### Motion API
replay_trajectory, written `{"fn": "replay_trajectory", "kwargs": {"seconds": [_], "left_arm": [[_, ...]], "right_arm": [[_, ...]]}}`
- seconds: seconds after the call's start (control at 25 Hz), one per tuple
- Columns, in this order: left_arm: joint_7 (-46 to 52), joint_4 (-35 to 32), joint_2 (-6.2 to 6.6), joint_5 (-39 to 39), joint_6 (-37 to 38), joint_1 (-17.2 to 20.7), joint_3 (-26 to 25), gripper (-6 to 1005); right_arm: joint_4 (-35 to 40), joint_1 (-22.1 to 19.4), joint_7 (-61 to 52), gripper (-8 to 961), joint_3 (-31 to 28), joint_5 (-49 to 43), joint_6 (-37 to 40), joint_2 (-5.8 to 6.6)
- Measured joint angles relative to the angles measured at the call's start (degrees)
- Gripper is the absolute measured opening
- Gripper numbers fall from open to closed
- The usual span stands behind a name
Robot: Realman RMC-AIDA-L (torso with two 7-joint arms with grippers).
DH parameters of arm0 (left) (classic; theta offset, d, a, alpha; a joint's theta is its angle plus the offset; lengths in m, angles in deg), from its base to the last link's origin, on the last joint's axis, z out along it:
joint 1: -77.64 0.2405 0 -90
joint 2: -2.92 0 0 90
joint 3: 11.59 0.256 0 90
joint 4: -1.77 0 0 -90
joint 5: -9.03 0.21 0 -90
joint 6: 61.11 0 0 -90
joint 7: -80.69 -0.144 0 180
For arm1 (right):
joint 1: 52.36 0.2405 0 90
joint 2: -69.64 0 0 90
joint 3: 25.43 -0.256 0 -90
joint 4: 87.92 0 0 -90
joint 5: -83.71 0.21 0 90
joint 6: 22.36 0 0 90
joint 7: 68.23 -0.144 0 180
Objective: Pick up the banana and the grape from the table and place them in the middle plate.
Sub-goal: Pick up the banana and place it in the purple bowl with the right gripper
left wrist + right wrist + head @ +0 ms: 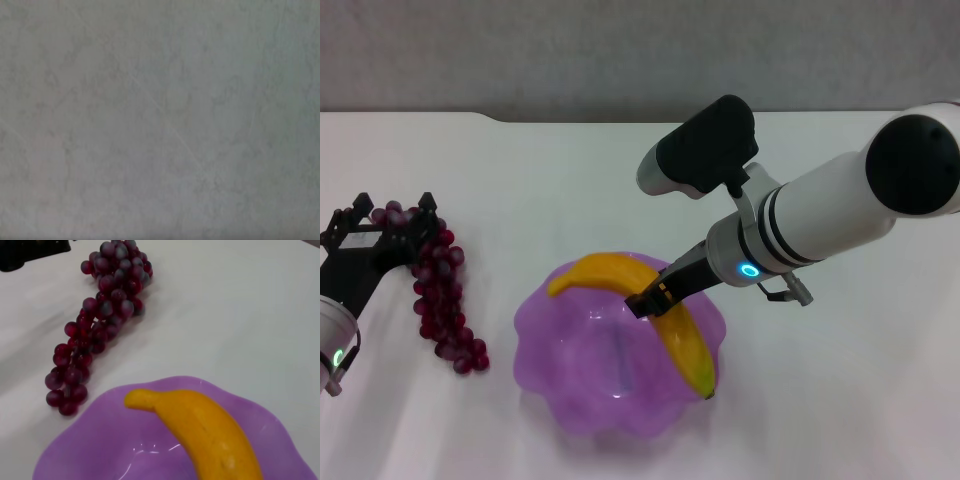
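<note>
The yellow banana (660,310) lies across the purple middle plate (570,400), its dark tip over the near right rim. My right gripper (655,290) is shut on the banana's middle, reaching in from the right. On the white table (620,180) at the left lies the dark red grape (440,290) bunch. My left gripper (393,212) stands open high above the table, with nothing between its fingers. The right wrist view shows the banana (205,432) in the plate (95,450), with the grape (100,315) beyond. The left wrist view shows only a blurred pale surface.
The table's notched far edge (500,117) runs along the back. My right forearm (820,220) slants over the table's right half. The left gripper's black body (30,250) shows past the grape in the right wrist view.
</note>
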Motion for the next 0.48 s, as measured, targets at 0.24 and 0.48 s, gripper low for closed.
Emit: {"fn": "replay_trajectory", "kwargs": {"seconds": [0.24,0.48], "left_arm": [[0.0,0.0,0.0,0.0,0.0,0.0,0.0,884],[0.0,0.1,-0.05,-0.1,0.0,0.0,-0.1,884]], "right_arm": [[0.1,-0.3,1.6,521,0.1,0.1,2.1,-0.09],[1.7,-0.6,3.5,522,1.6,2.6,5.0,-0.07]]}}
